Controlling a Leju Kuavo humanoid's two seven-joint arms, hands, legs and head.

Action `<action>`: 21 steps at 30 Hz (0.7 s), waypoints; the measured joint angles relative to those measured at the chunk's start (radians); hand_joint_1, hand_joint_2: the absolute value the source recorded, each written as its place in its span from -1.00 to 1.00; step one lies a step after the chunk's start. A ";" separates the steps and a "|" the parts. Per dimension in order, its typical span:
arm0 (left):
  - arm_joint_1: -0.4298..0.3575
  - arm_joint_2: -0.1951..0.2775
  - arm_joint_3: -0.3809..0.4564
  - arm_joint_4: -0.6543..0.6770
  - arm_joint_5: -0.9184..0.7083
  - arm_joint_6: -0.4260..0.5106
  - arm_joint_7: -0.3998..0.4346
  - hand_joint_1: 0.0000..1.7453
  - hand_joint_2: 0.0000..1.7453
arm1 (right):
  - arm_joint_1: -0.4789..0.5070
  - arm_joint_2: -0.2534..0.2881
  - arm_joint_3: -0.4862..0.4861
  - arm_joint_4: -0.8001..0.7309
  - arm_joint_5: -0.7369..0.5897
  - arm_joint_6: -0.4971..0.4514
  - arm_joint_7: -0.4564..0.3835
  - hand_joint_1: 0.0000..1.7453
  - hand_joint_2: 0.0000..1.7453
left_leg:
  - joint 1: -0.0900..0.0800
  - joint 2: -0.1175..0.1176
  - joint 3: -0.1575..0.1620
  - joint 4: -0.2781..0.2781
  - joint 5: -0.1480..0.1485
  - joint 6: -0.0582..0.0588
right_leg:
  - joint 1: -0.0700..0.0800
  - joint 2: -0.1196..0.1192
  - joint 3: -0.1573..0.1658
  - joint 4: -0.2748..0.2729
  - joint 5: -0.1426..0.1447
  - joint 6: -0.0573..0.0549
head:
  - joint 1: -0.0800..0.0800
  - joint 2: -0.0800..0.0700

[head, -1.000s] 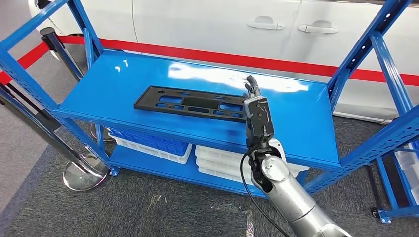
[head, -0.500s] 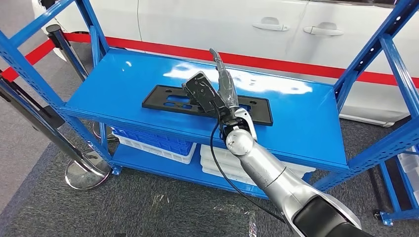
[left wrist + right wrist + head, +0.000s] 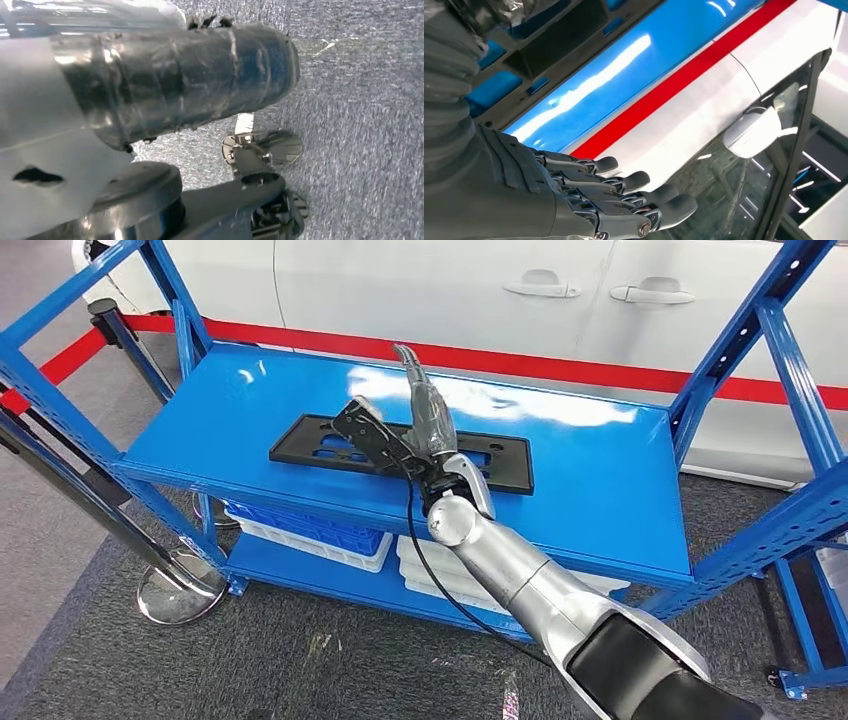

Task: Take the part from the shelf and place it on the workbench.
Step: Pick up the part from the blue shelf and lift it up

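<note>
The flat black part (image 3: pixel 400 452) on the shelf (image 3: pixel 590 470) looks stiff and light, best gripped along its near edge by the right robot hand (image 3: pixel 425 425), whose fingers are spread, holding nothing.

A white car with two door handles (image 3: pixel 540 284) stands beyond a red barrier belt (image 3: pixel 560 365); white and blue plastic trays (image 3: pixel 305 532) sit low, a chrome stanchion base (image 3: pixel 180 592) near left.

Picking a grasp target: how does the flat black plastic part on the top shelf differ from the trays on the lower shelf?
The flat black plastic part is one thin slotted panel lying alone on the blue metal shelf; the stacked plastic trays are blue and white, deeper, piled up. The right hand hovers over the part, not the trays. Both lie flat.
</note>
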 joint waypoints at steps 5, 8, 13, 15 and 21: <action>-0.004 0.000 -0.012 0.000 -0.005 -0.003 0.008 -1.00 -1.00 | -0.028 0.042 0.029 0.117 0.013 0.006 -0.008 -1.00 1.00 | 0.000 0.005 -0.114 0.235 -0.090 -0.005 | 0.011 -0.004 0.002 0.000 0.000 -0.016 | -0.003 0.000; -0.007 -0.001 -0.017 0.000 -0.008 -0.003 0.014 -1.00 -1.00 | -0.043 0.068 0.041 0.185 0.038 0.024 -0.005 -1.00 1.00 | -0.006 0.006 -0.045 0.092 -0.006 0.014 | 0.019 0.001 0.002 0.005 -0.004 -0.020 | -0.003 0.000; -0.020 -0.001 -0.030 0.000 -0.013 -0.004 0.016 -1.00 -1.00 | -0.072 0.104 0.077 0.310 0.110 0.065 0.027 -1.00 1.00 | -0.014 0.006 0.020 -0.037 0.027 0.033 | 0.024 0.002 -0.001 0.003 -0.004 -0.006 | -0.003 0.000; -0.021 -0.002 -0.031 0.000 -0.015 -0.007 0.016 -1.00 -1.00 | -0.082 0.111 0.091 0.348 0.138 0.088 0.046 -1.00 1.00 | -0.007 0.008 0.029 -0.052 0.034 0.039 | 0.023 0.002 -0.009 0.022 -0.020 0.007 | -0.001 0.000; -0.022 -0.005 -0.033 0.000 -0.015 -0.015 0.016 -1.00 -1.00 | -0.098 0.114 0.146 0.440 0.173 0.174 0.067 -1.00 1.00 | 0.005 0.009 0.033 -0.058 0.036 0.043 | -0.004 0.002 -0.129 0.256 -0.100 0.039 | 0.001 0.000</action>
